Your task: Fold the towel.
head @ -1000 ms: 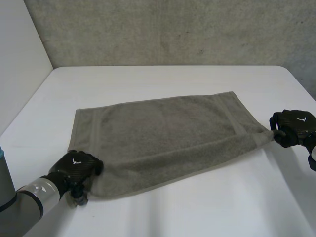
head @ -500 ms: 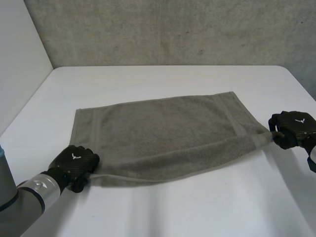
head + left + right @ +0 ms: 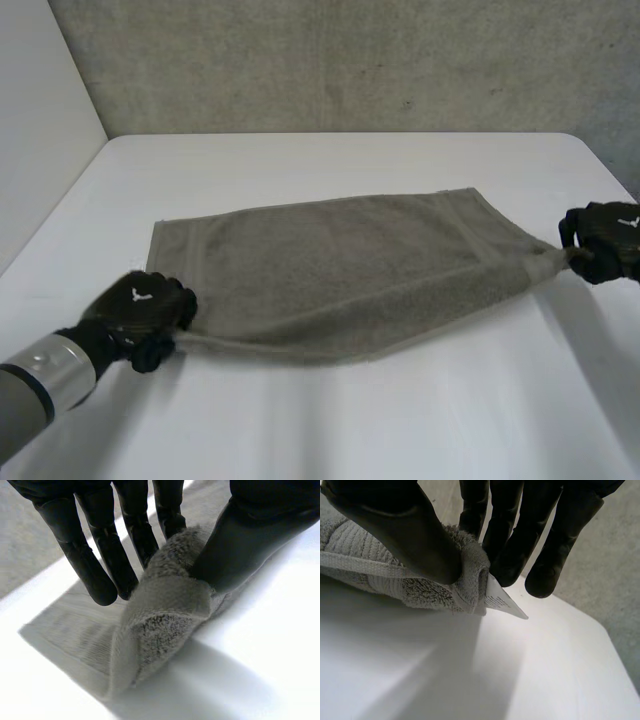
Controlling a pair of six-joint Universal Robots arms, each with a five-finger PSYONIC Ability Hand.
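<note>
Both near corners have risen since a second ago: the left hand [image 3: 140,312] has lifted its corner of the towel [image 3: 340,270] off the table [image 3: 330,430]; the right hand [image 3: 605,240] has drawn its corner outward; the near edge hangs taut between them. Each hand pinches its corner between thumb and fingers; a white label [image 3: 502,602] pokes out just past the right hand's fingertips. Beyond both hands the rest of the towel lies flat. To fold well, I judge, both hands should travel forward level and together, keeping that edge taut, then lay it on the far edge before letting go; an uneven pace would skew the fold.
</note>
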